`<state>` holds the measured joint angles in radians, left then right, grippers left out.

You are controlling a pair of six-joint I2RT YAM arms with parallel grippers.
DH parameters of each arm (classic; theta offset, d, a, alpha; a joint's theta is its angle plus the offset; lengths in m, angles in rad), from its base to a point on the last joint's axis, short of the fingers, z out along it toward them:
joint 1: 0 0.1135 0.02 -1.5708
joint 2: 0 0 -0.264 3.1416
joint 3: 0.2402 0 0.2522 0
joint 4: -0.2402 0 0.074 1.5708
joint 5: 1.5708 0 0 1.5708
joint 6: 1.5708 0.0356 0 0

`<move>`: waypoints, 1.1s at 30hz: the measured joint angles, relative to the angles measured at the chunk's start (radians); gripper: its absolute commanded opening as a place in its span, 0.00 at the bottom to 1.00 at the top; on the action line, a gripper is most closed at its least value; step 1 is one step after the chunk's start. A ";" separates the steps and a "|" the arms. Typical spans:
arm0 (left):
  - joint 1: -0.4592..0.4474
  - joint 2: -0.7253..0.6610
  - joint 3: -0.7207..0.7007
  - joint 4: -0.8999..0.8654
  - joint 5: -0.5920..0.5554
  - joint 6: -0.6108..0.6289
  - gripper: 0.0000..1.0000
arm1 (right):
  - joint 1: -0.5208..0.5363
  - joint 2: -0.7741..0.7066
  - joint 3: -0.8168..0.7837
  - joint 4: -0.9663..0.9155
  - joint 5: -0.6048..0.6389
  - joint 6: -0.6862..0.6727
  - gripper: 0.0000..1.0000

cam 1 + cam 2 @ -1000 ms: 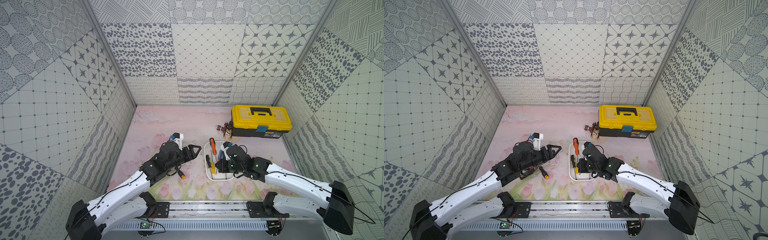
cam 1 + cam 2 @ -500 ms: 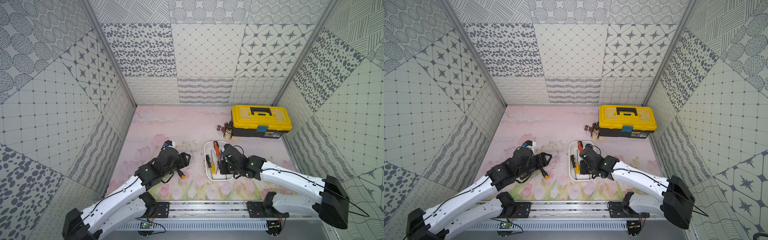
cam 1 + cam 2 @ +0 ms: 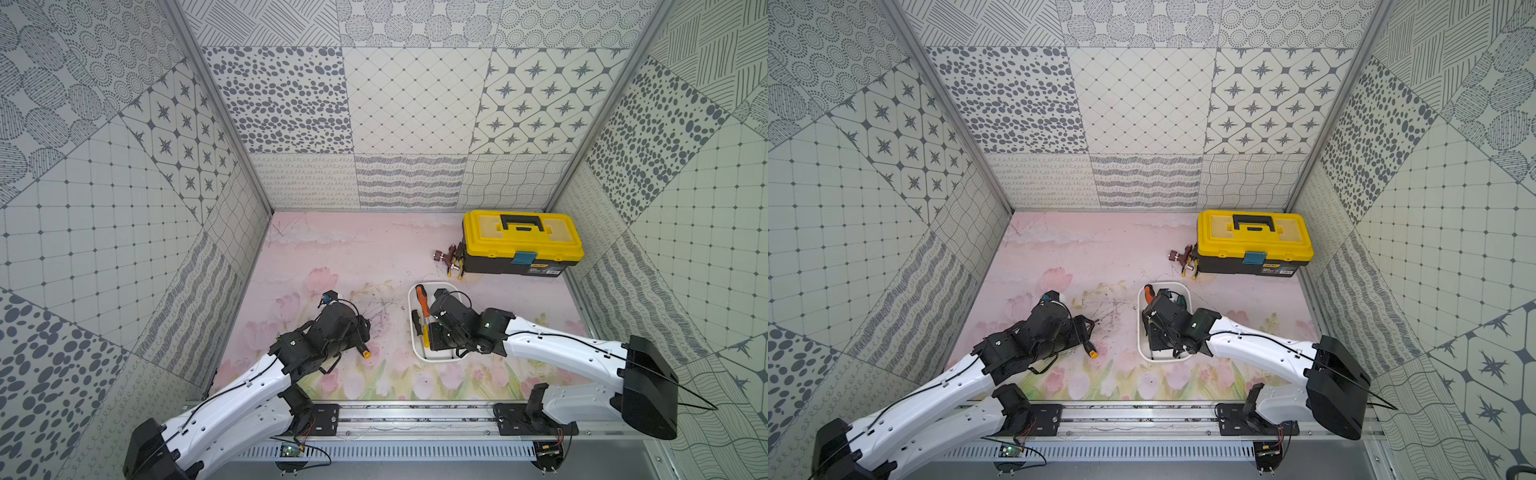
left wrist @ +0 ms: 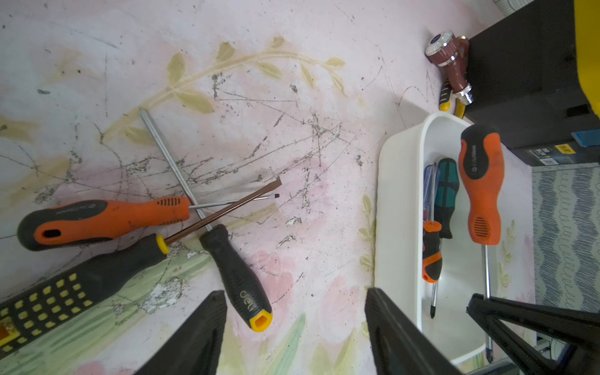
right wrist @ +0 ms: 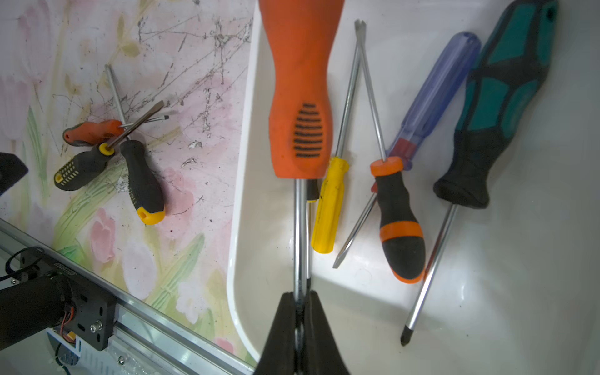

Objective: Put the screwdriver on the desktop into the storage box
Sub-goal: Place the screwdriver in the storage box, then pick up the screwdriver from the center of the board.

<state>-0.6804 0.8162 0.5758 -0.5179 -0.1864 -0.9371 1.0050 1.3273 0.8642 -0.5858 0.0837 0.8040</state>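
Screwdriver in hand: the big orange screwdriver [image 5: 302, 97] hangs lengthwise over the storage box [image 5: 238, 227], with its handle toward the far end. We cannot tell whether it touches the bottom yet.
Right fingers: the right fingers [image 5: 279, 331] are pressed together on its bare metal shaft, away from the handle.
Already in the box: a yellow screwdriver [image 5: 329, 207], a small orange-and-black one, a blue one and a teal one.
Step in hand: we judge it to be the lowering and release. We should keep the tool in line with the box's long side and set the heavy handle down first. Only then do we let go, because a thin shaft can swivel in a pinch.
On the surface: three crossed screwdrivers lie on the pink surface [image 4: 292, 130], apart from the box.
Left fingers: the left fingers [image 4: 201, 334] are spread wide and hold nothing, near the black screwdriver [image 4: 240, 276] with the yellow end.
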 measured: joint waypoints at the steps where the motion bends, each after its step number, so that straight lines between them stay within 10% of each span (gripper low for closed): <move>1: 0.000 0.005 -0.001 -0.002 0.000 0.000 0.72 | 0.003 0.011 0.004 0.000 0.000 0.003 0.26; 6: 0.000 0.045 -0.007 -0.007 0.013 -0.002 0.66 | 0.003 0.022 0.005 0.002 0.021 0.006 0.66; 19: -0.003 0.285 0.045 -0.056 0.043 0.006 0.53 | 0.006 -0.062 0.005 0.005 0.038 0.000 0.41; 33: 0.004 0.477 0.076 -0.065 0.100 0.032 0.57 | 0.016 -0.073 0.005 0.006 0.038 -0.001 0.40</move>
<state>-0.6762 1.2930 0.6521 -0.5831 -0.0864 -0.9054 1.0210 1.2545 0.8696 -0.5800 0.1219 0.8032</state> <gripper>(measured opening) 0.601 0.407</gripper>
